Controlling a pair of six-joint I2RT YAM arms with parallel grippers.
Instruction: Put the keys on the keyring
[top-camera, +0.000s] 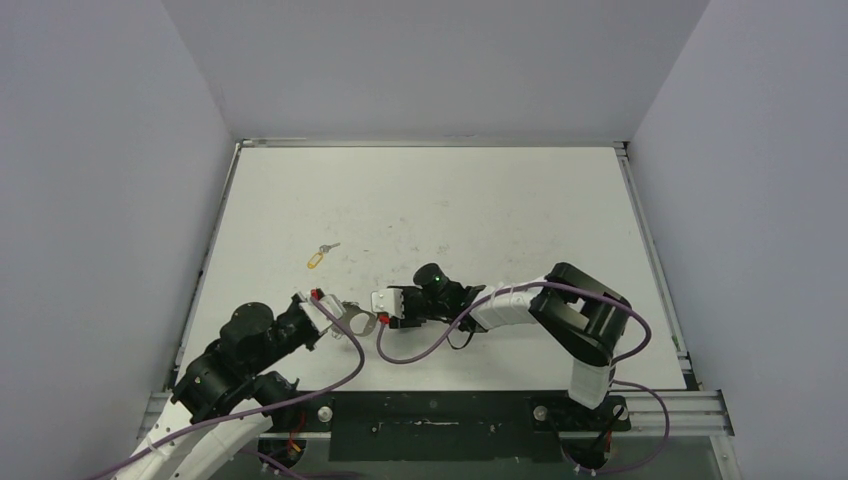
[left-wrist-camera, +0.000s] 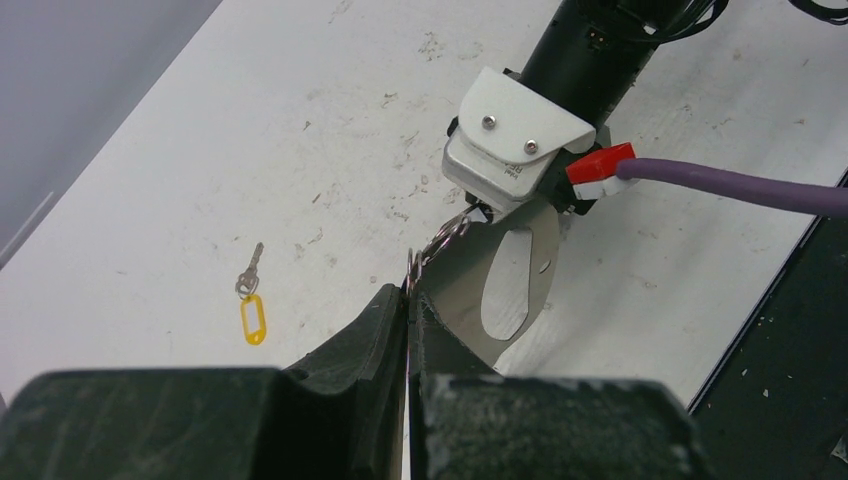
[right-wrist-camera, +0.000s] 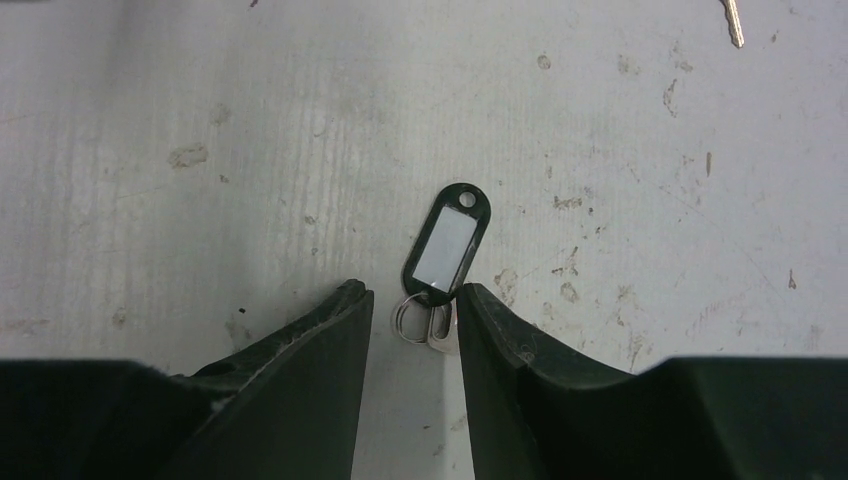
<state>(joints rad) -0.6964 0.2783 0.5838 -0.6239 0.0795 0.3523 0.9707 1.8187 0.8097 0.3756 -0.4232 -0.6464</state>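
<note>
My left gripper (left-wrist-camera: 409, 292) is shut on a small ring of the short chain of the keyring (left-wrist-camera: 520, 280), a flat silver oval loop held well above the table; both show in the top view, gripper (top-camera: 338, 315) and keyring (top-camera: 362, 322). My right gripper (right-wrist-camera: 412, 300) is open and points down at the table, its fingertips on either side of the ring and head of a silver key with a black tag (right-wrist-camera: 447, 245); the right finger touches it. In the top view the right gripper (top-camera: 385, 308) hides that key. The key with the yellow tag (top-camera: 318, 256) lies apart and also shows in the left wrist view (left-wrist-camera: 250, 300).
The right gripper's white housing (left-wrist-camera: 510, 150) and purple cable (left-wrist-camera: 730, 185) hang close beside the keyring. The table's near edge with a black rail (top-camera: 440, 420) lies in front of both grippers. Grey walls (top-camera: 100, 200) enclose the white table on three sides.
</note>
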